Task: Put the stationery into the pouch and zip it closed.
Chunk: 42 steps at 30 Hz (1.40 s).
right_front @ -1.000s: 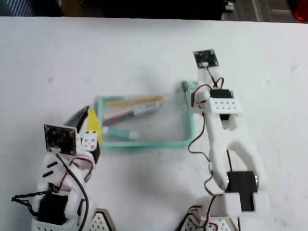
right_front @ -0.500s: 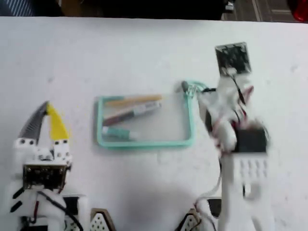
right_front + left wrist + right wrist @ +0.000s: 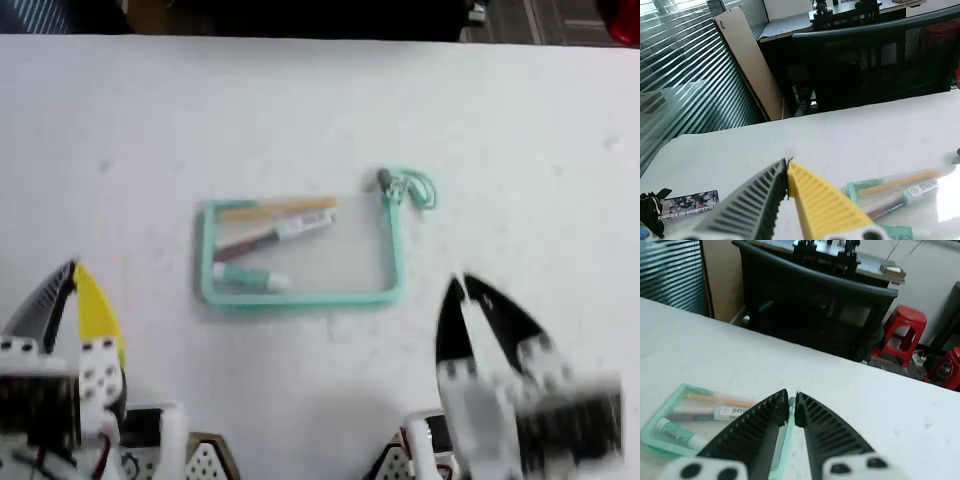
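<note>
The clear pouch with a teal rim lies flat in the middle of the white table. Inside it lie a yellow pencil, a dark pen with a white label and a teal item. The zipper pull with its teal loop sits at the pouch's far right corner. My left gripper, grey and yellow, is shut and empty at the near left, well away from the pouch. My right gripper, black, is shut and empty at the near right, short of the pouch.
A black chair stands beyond the table's far edge. A small printed card lies on the table out to the left. Bare table surrounds the pouch on all sides.
Both arms pulled back from the pouch toward the near edge. The right gripper left the zipper end, and the left gripper left the pouch's left end. The pouch stayed put.
</note>
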Motion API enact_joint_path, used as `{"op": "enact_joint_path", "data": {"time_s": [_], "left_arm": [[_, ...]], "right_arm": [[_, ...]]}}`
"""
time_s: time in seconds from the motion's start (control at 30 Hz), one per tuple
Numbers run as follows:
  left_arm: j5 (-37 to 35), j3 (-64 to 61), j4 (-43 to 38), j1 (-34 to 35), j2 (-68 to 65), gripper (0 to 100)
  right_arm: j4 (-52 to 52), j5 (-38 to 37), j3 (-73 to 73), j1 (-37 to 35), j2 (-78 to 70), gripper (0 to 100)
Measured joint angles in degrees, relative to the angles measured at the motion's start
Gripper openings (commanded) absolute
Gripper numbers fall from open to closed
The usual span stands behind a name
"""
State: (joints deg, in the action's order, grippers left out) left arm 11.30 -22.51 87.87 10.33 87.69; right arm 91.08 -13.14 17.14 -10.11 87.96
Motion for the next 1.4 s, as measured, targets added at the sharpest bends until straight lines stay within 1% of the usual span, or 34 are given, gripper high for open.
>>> {"op": "enact_joint_path", "data": {"time_s": [0.13,0.2,0.27,0.33,0.37,0.53,0.8,0.87,0.97,1.1,1.27,1.4], "left_arm": [[0.0,0.0,0.5,0.0,7.6,5],[0.0,-0.8,0.5,0.0,13.0,10],[-0.3,-1.6,0.5,0.0,17.1,17],[-0.4,-1.7,2.6,0.0,17.2,23],[-0.4,-1.8,4.3,0.0,17.2,24],[-2.5,-1.8,13.0,0.0,17.2,22],[-3.1,-1.8,13.6,0.0,17.2,21],[-3.1,-2.2,13.5,0.0,17.2,21],[-3.1,-7.5,10.5,0.0,17.2,21],[-3.1,-19.3,2.8,0.0,17.2,21],[-3.1,-35.6,-7.3,0.0,17.2,21],[-3.1,-44.8,-11.0,0.0,17.1,21]], "right_arm": [[1.7,0.0,-0.4,0.0,10.0,1.9],[2.2,0.0,-0.4,0.0,14.5,1.9],[3.6,0.0,-1.0,-0.1,14.9,1.9],[5.0,0.0,0.3,-0.2,14.9,1.9],[5.0,0.0,1.0,-0.1,14.9,1.9],[5.1,0.0,1.9,-0.1,15.1,1.9],[5.1,0.0,2.0,0.0,15.1,1.9],[5.1,0.0,4.4,0.0,15.1,1.9],[4.7,0.0,10.7,0.0,15.1,1.9],[-0.2,0.0,22.4,0.0,15.1,1.9],[-9.5,0.0,38.9,0.0,15.0,1.9],[-17.9,0.0,51.9,0.1,15.0,1.9]]}}
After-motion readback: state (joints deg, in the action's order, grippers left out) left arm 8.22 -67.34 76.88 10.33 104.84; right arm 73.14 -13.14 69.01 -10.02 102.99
